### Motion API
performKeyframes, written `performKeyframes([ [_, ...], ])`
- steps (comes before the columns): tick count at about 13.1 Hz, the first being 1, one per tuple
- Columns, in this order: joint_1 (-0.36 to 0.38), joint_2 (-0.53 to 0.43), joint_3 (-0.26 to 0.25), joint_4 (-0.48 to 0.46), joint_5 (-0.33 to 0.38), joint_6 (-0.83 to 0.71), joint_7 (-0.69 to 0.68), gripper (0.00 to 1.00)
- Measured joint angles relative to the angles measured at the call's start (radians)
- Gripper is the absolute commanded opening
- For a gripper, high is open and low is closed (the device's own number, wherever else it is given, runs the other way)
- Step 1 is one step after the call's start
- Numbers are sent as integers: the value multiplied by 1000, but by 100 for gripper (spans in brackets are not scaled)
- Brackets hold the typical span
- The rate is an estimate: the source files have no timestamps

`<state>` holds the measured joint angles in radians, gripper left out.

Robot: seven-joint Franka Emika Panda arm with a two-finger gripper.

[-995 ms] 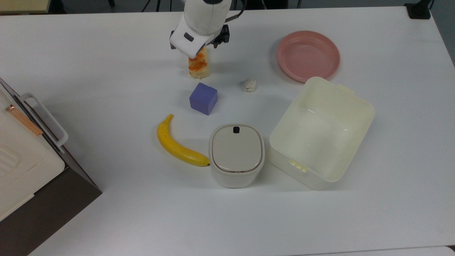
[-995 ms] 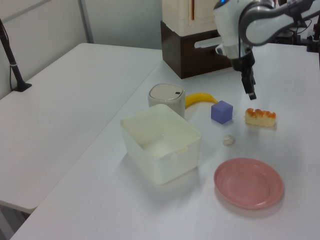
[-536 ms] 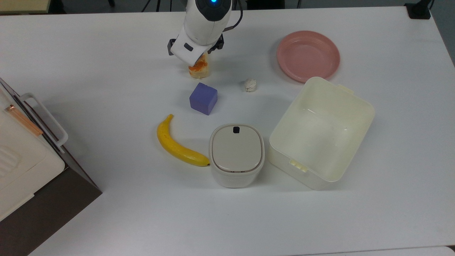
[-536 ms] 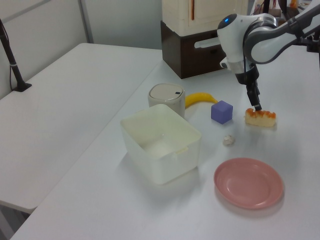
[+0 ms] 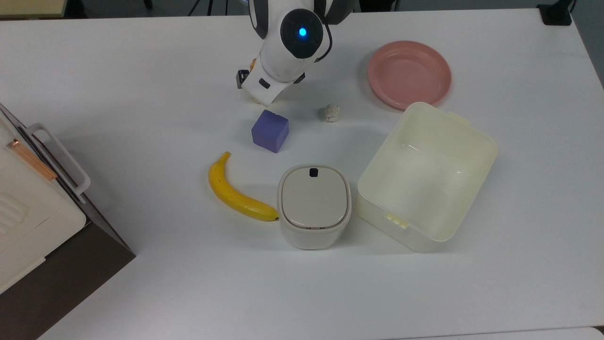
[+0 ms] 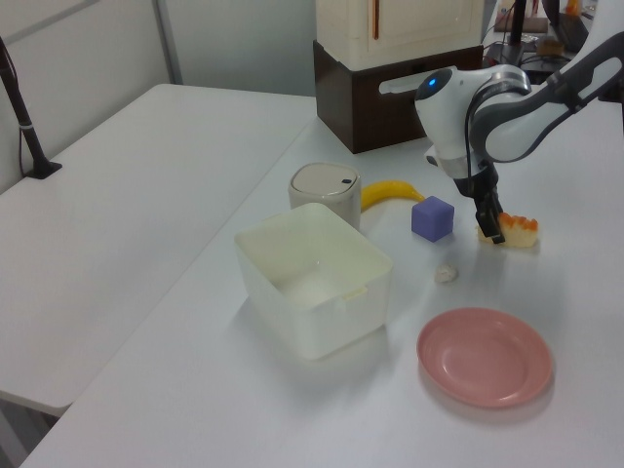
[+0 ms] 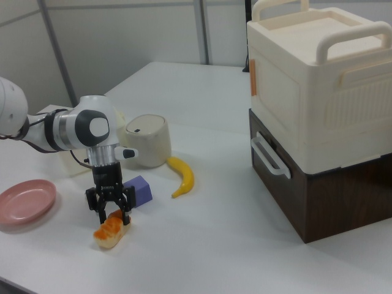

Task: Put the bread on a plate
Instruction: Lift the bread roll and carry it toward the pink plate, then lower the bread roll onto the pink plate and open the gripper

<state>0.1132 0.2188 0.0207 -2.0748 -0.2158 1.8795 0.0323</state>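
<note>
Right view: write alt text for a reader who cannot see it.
A white robot arm's gripper reaches down with open fingers astride one end of a toasted bread on a white table. A purple cube, a banana and a pink plate lie nearby.

top view looks straight down on the bench (image 5: 118, 94), fairly high. left view sits low at the plate (image 6: 485, 356) end, facing the cabinet (image 6: 390, 73). right view looks roughly at right angles to that, closer. all share the purple cube (image 7: 139, 189).
</note>
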Motion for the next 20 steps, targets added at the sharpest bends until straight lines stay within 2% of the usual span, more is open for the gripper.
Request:
performKeyframes([
  [2,0,5,0,0,-4,3,2,41],
  [7,18,-18,1,16,-4,-18,2,41],
  [9,64,-43,3,53,8,-85,10,41],
  [12,132,-74,4,152,83,-122,39,42],
  [18,207,-75,4,280,89,-123,99,43],
  [20,239,-69,5,286,90,-123,112,43],
])
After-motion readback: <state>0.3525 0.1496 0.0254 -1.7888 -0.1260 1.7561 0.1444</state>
